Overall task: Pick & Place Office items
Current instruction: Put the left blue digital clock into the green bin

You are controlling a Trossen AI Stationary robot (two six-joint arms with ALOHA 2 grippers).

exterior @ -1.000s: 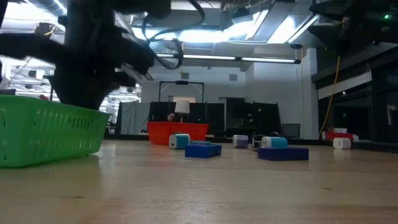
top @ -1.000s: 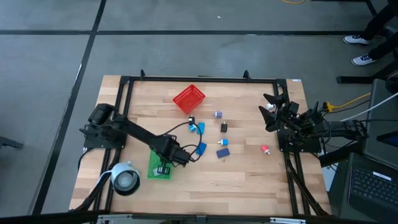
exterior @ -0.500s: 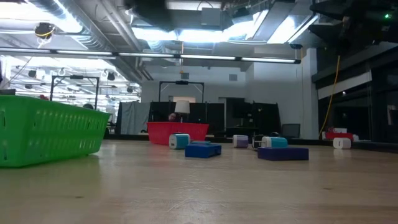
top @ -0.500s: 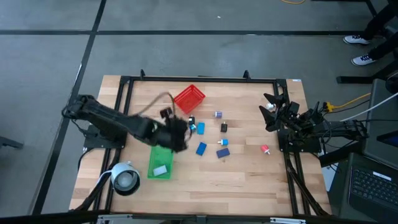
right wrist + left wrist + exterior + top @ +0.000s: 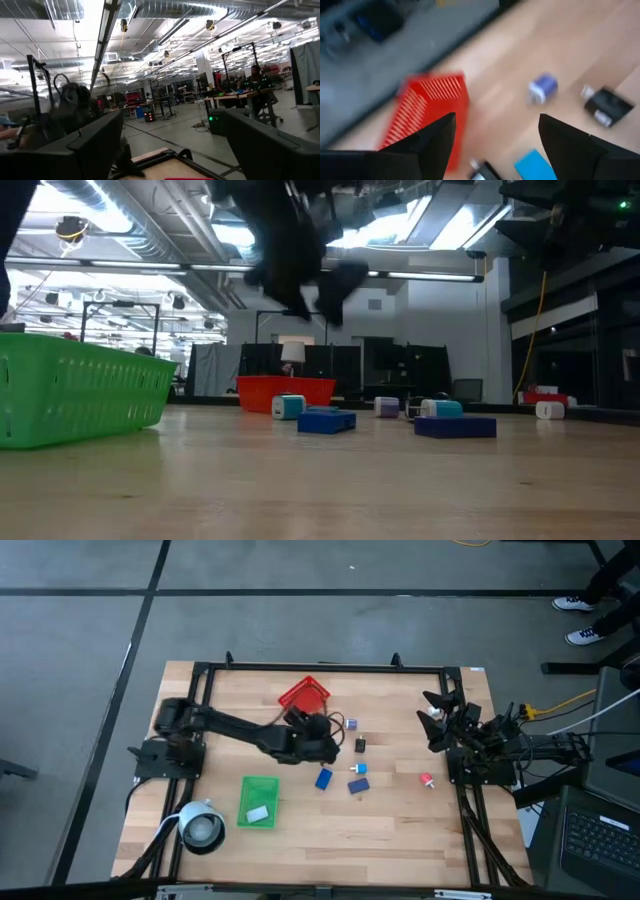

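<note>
The left gripper [image 5: 322, 733] is held spread and empty above the table beside the red mesh basket [image 5: 302, 694]; the right gripper [image 5: 437, 716] is parked open.

L arm reached from its base at the table's left edge across toward centre, wrist raised above the surface, w/ the left gripper [image 5: 322, 735] over the mid-table and its two dark fingers [image 5: 432, 145] spread wide apart, nothing between them. R arm stayed folded back at the table's right edge, right gripper [image 5: 437, 718] pointing inward, fingers [image 5: 95, 145] also spread wide & empty.
</note>
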